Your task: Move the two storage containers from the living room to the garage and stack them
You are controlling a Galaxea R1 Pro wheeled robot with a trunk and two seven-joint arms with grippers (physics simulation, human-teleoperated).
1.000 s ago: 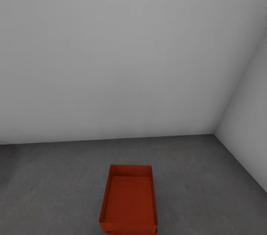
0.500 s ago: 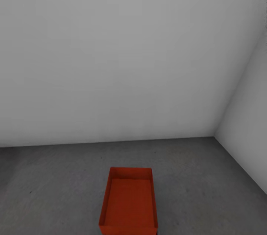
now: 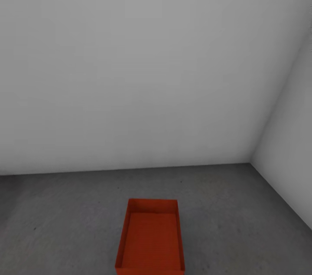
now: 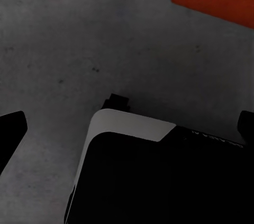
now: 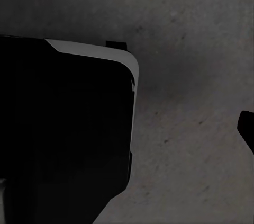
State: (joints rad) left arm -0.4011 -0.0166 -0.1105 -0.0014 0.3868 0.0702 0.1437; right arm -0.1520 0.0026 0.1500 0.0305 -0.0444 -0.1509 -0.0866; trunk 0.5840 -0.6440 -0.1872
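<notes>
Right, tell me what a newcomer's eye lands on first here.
The red-orange open-topped plastic bin stands out, sitting on the dark grey concrete floor at the head view's bottom centre. Behind it, bare white-grey walls meet in a corner at right.

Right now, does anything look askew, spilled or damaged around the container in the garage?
Nothing stands out. The red-orange container sits upright and open-topped on the grey concrete floor, looks empty and shows no damage. The frame edge cuts off its near end, so whether another lies beneath cannot be told.
</notes>
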